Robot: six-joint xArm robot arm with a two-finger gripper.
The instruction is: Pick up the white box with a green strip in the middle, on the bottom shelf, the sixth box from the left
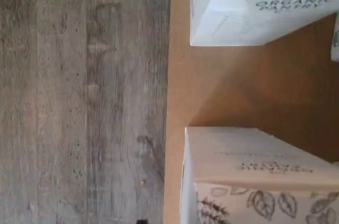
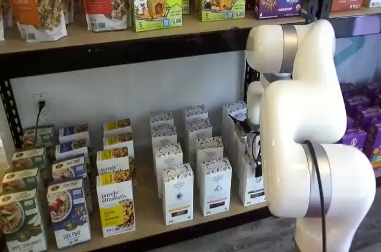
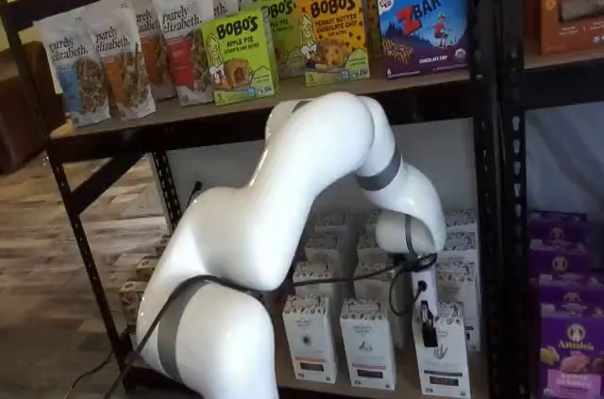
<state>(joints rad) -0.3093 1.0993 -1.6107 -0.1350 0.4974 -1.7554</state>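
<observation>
jaws point(image 3: 429, 331) wide, empty, just in front of white box point(image 3: 442, 354) on bottom shelf point(image 2: 149, 216).

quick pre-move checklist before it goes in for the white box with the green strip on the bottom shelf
1. Target found: ok. The white box stands upright in the front row of the bottom shelf.
2. Gripper near the target: ok. In a shelf view it hangs just in front of that box.
3. Fingers open: cannot tell by eye, since they show side-on with no clear gap; take them as open, nothing held.
4. Fingers lined up over the box top: cannot tell. The arm hides part of the box in one shelf view.
5. Room beside the target: ok on one side. A gap separates it from the neighbouring carton.
</observation>
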